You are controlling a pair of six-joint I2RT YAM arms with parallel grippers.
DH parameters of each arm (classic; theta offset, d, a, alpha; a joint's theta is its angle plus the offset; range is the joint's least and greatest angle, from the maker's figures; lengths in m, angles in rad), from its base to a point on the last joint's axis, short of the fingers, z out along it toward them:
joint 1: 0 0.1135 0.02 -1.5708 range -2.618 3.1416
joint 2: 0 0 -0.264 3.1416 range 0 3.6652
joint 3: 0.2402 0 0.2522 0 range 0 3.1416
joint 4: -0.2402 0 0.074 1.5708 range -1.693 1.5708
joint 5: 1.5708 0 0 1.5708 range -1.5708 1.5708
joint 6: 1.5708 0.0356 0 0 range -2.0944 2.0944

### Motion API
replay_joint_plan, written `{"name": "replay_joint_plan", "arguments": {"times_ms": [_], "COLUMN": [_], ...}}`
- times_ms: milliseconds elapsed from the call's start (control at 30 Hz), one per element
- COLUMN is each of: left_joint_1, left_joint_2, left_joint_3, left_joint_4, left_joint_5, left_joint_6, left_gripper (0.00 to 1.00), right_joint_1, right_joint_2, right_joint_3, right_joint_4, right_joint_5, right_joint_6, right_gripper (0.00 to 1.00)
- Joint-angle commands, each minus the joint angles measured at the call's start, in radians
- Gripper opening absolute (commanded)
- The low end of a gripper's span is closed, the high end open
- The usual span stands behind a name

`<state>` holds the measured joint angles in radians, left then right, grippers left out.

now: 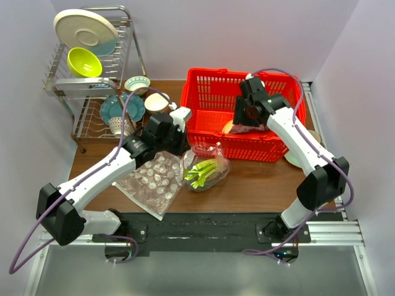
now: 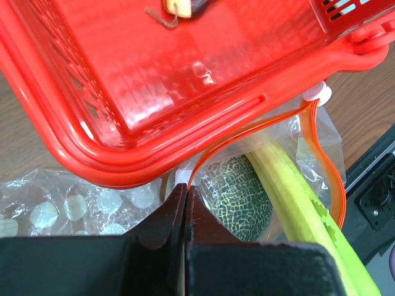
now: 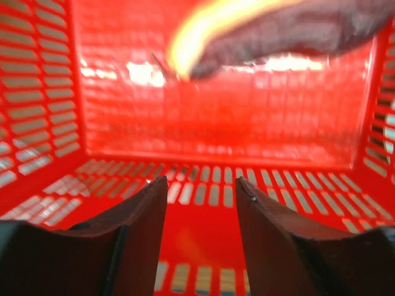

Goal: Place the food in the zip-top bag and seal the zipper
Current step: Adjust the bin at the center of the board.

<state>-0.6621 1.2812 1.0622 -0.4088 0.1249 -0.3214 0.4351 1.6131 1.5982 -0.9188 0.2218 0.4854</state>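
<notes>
Zip-top bag (image 1: 207,165) on brown table (image 1: 265,185) (pale walls (image 1: 247,37)).

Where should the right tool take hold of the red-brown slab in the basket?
Probably by its pale yellow rim, coming from above: the slab seems to lie flat on the basket floor, so the open right tool can straddle only its thin edge.

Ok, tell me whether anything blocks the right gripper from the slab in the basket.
Nothing visible does. The right gripper hangs open inside the red basket, and only the basket's bare red plastic shows between it and the blurred slab. From there to the zip-top bag, the basket's near wall stands between.
</notes>
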Motion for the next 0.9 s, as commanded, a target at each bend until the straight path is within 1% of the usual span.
{"name": "replay_joint_plan", "arguments": {"times_ms": [0, 167, 200, 267, 300, 333, 367, 400, 467, 500, 533, 600, 700, 733, 767, 833, 867], "left_joint_1": [0.002, 0.002, 0.004, 0.004, 0.002, 0.002, 0.002, 0.002, 0.002, 0.002, 0.004, 0.002, 0.002, 0.002, 0.002, 0.002, 0.002], "left_joint_2": [-0.01, -0.01, -0.01, -0.006, -0.009, -0.011, -0.013, -0.013, -0.016, -0.014, -0.016, -0.014, -0.017, -0.022, -0.026, -0.036, -0.036], "left_joint_3": [0.036, 0.038, 0.036, 0.033, 0.032, 0.022, 0.021, 0.019, 0.016, 0.016, 0.015, 0.012, 0.005, -0.002, -0.008, -0.031, -0.037], "left_joint_4": [0.024, 0.034, 0.034, 0.034, 0.036, 0.041, 0.044, 0.047, 0.047, 0.051, 0.054, 0.065, 0.067, 0.071, 0.076, 0.103, 0.11], "left_joint_5": [-0.004, -0.002, -0.002, -0.002, -0.001, 0.005, 0.008, 0.009, -0.002, -0.002, -0.004, -0.002, 0.004, 0.018, 0.027, 0.062, 0.076], "left_joint_6": [0.004, 0.012, 0.012, 0.008, 0.005, 0.001, -0.001, -0.002, -0.013, -0.015, -0.022, -0.025, -0.027, -0.027, -0.028, -0.021, -0.015], "left_gripper": [0.0, 0.0, 0.0, 0.0, 0.0, 0.0, 0.0, 0.0, 0.0, 0.0, 0.0, 0.0, 0.0, 0.0, 0.0, 0.0, 0.0], "right_joint_1": [-0.032, -0.067, -0.073, -0.096, -0.104, -0.12, -0.127, -0.133, -0.145, -0.148, -0.156, -0.16, -0.176, -0.179, -0.177, -0.176, -0.176], "right_joint_2": [0.071, 0.252, 0.319, 0.398, 0.483, 0.526, 0.566, 0.653, 0.729, 0.758, 0.803, 0.826, 0.832, 0.828, 0.79, 0.717, 0.597], "right_joint_3": [0.115, 0.213, 0.256, 0.314, 0.392, 0.44, 0.539, 0.59, 0.688, 0.771, 0.802, 0.85, 0.896, 0.904, 0.895, 0.815, 0.66], "right_joint_4": [0.121, 0.244, 0.288, 0.317, 0.33, 0.328, 0.328, 0.328, 0.33, 0.345, 0.362, 0.437, 0.498, 0.497, 0.494, 0.509, 0.532], "right_joint_5": [0.017, 0.039, 0.04, 0.05, 0.051, 0.042, 0.033, 0.016, 0.013, 0.013, 0.013, 0.002, -0.041, -0.071, -0.09, -0.172, -0.278], "right_joint_6": [-0.005, 0.015, 0.015, 0.016, 0.019, 0.024, 0.036, 0.041, 0.054, 0.056, 0.062, 0.064, 0.047, 0.03, -0.016, -0.045, -0.057], "right_gripper": [0.5, 0.48, 0.48, 0.48, 0.47, 0.47, 0.47, 0.48, 0.48, 0.48, 0.49, 0.49, 0.5, 0.5, 0.51, 0.55, 0.55]}}
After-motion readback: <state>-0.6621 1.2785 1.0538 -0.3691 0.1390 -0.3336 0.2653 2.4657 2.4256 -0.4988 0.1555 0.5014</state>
